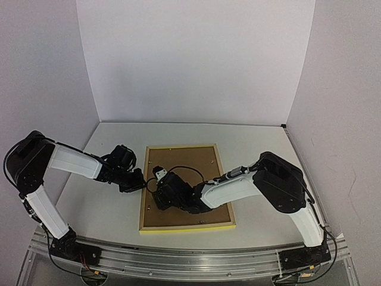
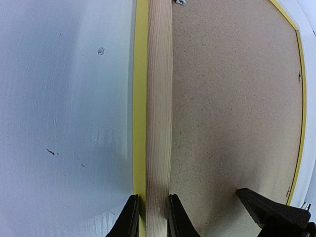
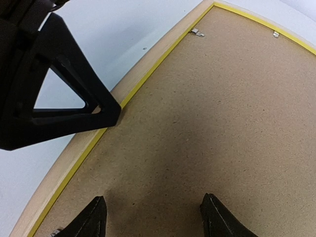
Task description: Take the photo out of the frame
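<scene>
White table (image 1: 95,202): yellow frame (image 1: 190,227) lies face-down mid-table, brown backing board (image 1: 190,161) seated in it; photo not visible. L gripper (image 2: 150,207) clamped on frame's left rail. R gripper (image 3: 153,212) jaws apart, over backing board. One metal clip (image 3: 196,32) at far rail.

Left hand (image 2: 150,217) pinched nearly closed, right hand (image 3: 155,217) facing it with fingers (image 3: 94,217) spread apart

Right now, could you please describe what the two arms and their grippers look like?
The left arm and right arm each have white link shells between bulky black joint housings. Thin black cables loop near the wrists. The left gripper and right gripper are matt black with tapered fingers; the left one's finger shows a triangular cut-out.
</scene>
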`<state>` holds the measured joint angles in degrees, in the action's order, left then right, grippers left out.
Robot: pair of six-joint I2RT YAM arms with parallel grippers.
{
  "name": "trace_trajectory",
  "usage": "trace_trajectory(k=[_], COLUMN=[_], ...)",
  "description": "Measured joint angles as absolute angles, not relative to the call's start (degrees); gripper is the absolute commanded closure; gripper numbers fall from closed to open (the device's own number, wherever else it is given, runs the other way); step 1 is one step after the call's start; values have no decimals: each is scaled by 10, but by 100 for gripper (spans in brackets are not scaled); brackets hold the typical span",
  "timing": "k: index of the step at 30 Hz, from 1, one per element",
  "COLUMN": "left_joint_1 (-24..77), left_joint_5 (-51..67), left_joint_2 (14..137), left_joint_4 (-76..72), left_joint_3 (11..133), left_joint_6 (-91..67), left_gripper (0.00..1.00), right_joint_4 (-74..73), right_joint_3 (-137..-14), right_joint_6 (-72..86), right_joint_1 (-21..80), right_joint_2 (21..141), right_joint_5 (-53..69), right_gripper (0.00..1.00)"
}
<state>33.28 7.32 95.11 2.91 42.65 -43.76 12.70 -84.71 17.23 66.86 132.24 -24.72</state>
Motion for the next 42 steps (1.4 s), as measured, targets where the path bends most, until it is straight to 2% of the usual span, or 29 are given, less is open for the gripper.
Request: trace_trajectory(k=[7, 12, 21, 27, 35, 42], left_joint_1=[333, 333, 333, 333, 333, 334], left_joint_5=[87, 95, 95, 95, 99, 105], left_joint_2=[942, 933, 933, 933, 934, 936], left_joint_4=[30, 29, 30, 30, 30, 28], left_joint_3=[417, 406, 406, 406, 406, 407], left_joint_6=[-430, -425, -420, -420, -420, -420], left_gripper=[100, 100, 100, 100, 100, 100], right_joint_4=[101, 88, 93, 79, 35, 15], right_joint_3=[-842, -865, -1014, -1092, -1186, -1202], right_joint_6=[144, 88, -21, -66, -81, -83], right_joint_1=[659, 622, 537, 525, 524, 524], right_joint_2=[1303, 1300, 1390, 1461, 1510, 1514], right_joint_5=[-254, -208, -86, -39, -28, -39], right_gripper=[31, 31, 31, 30, 30, 31])
